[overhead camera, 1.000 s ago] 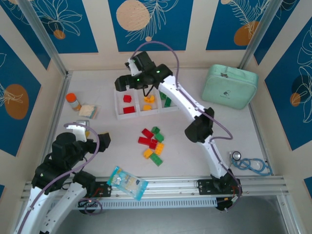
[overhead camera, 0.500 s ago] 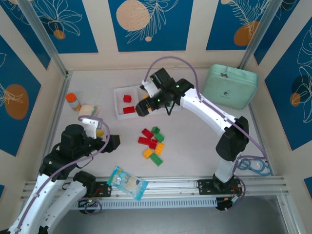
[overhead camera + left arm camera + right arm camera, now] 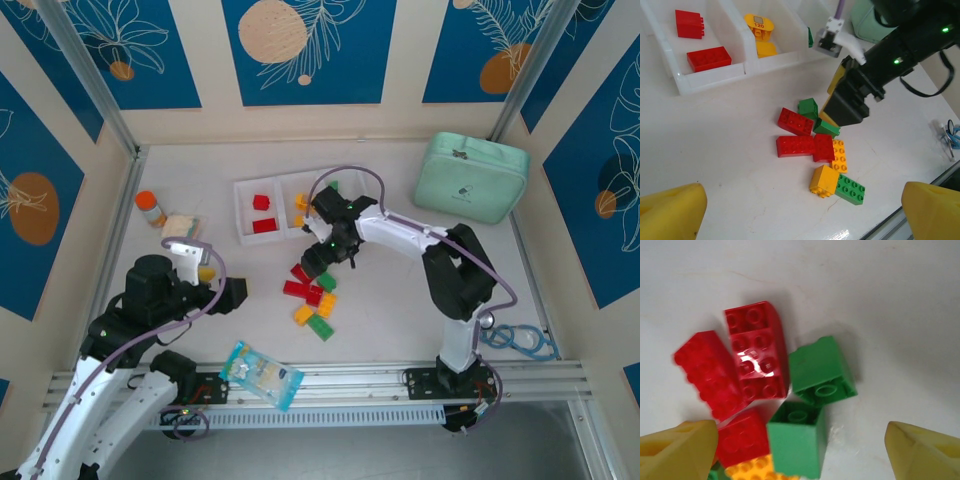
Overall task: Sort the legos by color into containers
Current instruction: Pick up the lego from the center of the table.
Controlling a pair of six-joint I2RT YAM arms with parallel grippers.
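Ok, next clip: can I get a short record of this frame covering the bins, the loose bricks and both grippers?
containers: three white bins in a row; red bricks in the left one, orange-yellow pieces in the middle one
loose legos: one unsorted pile of red, green and orange-yellow
right gripper: open, just above the pile, holding nothing
left gripper: open, empty, set back from the pile
off-task items: mint-green case, snack packet

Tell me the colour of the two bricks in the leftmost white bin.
Both small plastic bricks are red; the left wrist view shows them best.
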